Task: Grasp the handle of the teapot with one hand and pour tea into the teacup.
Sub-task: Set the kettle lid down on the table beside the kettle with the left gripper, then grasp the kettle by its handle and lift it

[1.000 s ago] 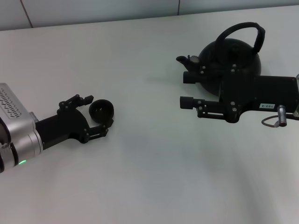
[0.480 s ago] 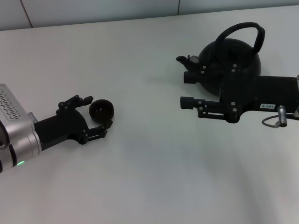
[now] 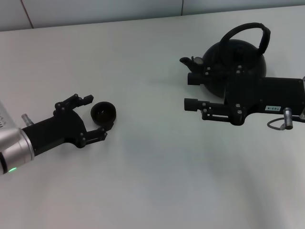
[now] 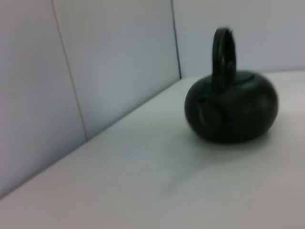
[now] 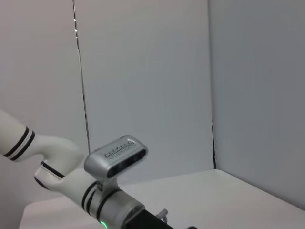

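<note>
The small black teacup (image 3: 103, 113) stands on the white table at the left. My left gripper (image 3: 94, 116) is open, and the cup sits just at its fingertips, not held. The round black teapot (image 3: 233, 62) stands at the far right with its spout (image 3: 188, 61) pointing left and its arched handle (image 3: 245, 31) upright and free. My right gripper (image 3: 190, 91) is open in front of the pot, well above the table. The left wrist view shows the teapot (image 4: 231, 112) and its handle (image 4: 224, 52) farther off.
The white table (image 3: 152, 157) stretches between the two arms. Grey wall panels (image 3: 95, 9) run along its far edge. The right wrist view shows my left arm (image 5: 114, 191) in front of the wall.
My left arm has risen a little, leaving the teacup standing in place at its fingertips. The right arm and the teapot have not moved.
</note>
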`<state>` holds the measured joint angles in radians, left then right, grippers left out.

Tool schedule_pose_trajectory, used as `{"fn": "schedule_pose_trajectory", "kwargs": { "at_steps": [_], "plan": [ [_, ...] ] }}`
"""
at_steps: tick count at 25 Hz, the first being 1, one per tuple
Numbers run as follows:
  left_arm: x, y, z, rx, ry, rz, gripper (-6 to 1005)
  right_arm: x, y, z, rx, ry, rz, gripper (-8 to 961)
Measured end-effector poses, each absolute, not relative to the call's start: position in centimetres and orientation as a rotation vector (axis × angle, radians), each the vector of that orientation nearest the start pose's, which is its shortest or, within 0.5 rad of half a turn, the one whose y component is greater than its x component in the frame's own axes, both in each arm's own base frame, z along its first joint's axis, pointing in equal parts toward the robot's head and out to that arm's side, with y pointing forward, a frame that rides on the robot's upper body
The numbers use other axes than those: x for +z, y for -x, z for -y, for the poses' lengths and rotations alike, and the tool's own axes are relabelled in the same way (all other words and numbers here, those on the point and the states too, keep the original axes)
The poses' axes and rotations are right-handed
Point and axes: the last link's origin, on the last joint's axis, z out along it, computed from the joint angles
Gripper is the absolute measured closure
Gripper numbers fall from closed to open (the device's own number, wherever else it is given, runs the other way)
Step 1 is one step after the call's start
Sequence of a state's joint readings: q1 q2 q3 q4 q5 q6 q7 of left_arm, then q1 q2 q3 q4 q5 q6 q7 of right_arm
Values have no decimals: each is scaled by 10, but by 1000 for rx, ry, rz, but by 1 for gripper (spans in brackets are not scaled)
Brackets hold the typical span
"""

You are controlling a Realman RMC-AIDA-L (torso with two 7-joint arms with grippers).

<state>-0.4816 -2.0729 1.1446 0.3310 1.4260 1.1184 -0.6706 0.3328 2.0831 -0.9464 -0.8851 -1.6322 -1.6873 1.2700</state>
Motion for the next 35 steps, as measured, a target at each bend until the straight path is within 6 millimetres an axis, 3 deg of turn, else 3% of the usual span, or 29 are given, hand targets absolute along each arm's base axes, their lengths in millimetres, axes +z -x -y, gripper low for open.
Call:
{"fn": "schedule_pose_trajectory", "kwargs": {
  "at_steps": [7, 13, 14, 15, 20, 27, 35],
  "plan": [
    [-48, 289, -310, -606, 2529, 156, 139, 25, -239, -294, 944, 2697, -255, 381],
    [-46, 286, -307, -639, 2536, 138, 139, 25, -242, -294, 946, 2668, -242, 381],
    [-43, 282, -302, -684, 2548, 119, 139, 26, -242, -293, 952, 2661, -241, 381],
    [-33, 269, -293, -837, 2591, 108, 139, 26, -243, -293, 955, 2655, -242, 381],
    [-18, 260, -286, -942, 2636, 111, 140, 27, -248, -290, 951, 2638, -259, 381],
    [-4, 263, -278, -999, 2672, 134, 140, 34, -265, -282, 936, 2545, -335, 382],
    [-3, 263, -276, -1015, 2676, 139, 139, 49, -302, -261, 929, 2371, -499, 382]
  ]
}}
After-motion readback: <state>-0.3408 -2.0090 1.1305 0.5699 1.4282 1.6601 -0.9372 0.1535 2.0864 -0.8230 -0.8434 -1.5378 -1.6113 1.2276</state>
